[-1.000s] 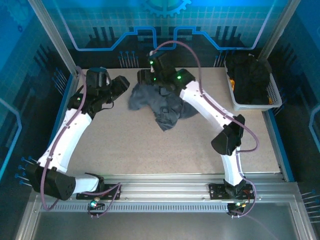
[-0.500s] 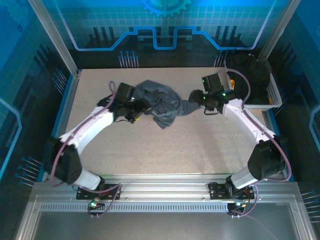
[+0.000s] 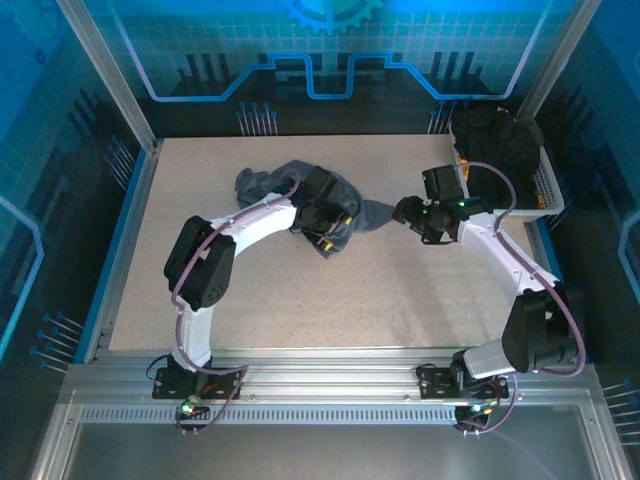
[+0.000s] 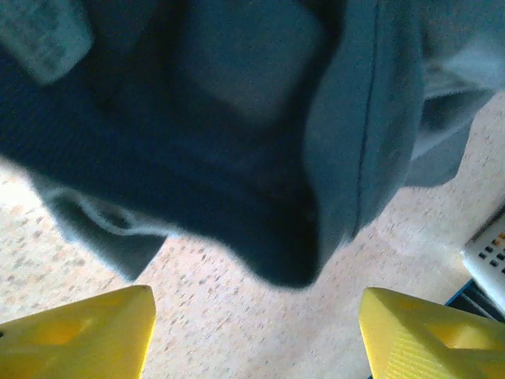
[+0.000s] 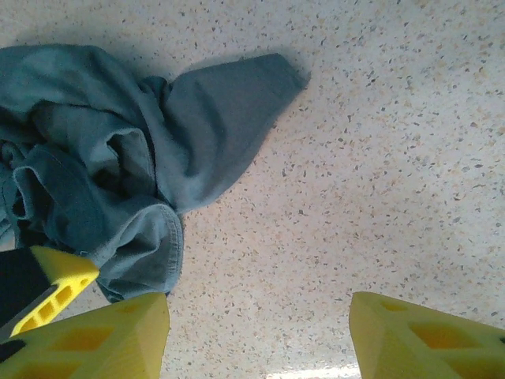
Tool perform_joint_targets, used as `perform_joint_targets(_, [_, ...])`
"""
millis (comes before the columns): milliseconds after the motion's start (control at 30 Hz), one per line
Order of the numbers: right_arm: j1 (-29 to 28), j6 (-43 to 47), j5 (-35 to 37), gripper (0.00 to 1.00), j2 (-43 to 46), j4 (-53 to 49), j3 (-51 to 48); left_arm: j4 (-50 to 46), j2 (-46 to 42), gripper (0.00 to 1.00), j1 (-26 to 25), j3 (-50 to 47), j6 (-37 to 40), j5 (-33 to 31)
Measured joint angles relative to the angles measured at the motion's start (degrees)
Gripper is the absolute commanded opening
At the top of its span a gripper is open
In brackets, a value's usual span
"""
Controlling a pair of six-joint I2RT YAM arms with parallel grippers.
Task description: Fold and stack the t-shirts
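You've got one slate-grey shirt (image 3: 262, 183) crumpled in a loose heap on the desk (image 3: 300, 290), well left of the basket (image 3: 548, 190). Darker shirts (image 3: 495, 160) lie piled inside that basket.

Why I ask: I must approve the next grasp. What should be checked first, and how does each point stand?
1. Left hand open and empty: ok, fingers apart, nothing between them.
2. Right hand open and empty: ok.
3. T-shirt spread flat for folding: not ok, it lies crumpled.
4. Left hand at the cloth: ok, the shirt's edge is just ahead of its fingers.
5. Right hand lined up on cloth: not ok, bare table lies between its fingers, with the shirt off to one side.
6. Other shirts out of the way: ok, piled in the basket.
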State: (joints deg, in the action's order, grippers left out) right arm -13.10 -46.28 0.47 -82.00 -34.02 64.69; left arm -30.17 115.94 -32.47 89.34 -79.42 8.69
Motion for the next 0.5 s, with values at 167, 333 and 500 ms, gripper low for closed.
perform_joint_targets(167, [0.48, 0.13, -0.98, 0.63, 0.02, 0.07, -0.17, 1.05, 2.95, 0.58, 0.55, 2.12, -2.73, -3.19])
perform_joint_targets(333, [0.48, 0.2, -2.08, 0.63, -0.02, 0.11, -0.17, 5.09, 4.96, 0.32, 1.95, 2.12, -4.2, -4.76])
perform_joint_targets(500, [0.48, 0.22, -2.67, 0.63, -1.33, 0.2, -0.17, 8.28, 5.4, 0.0, 2.97, 1.77, -4.61, -5.07])
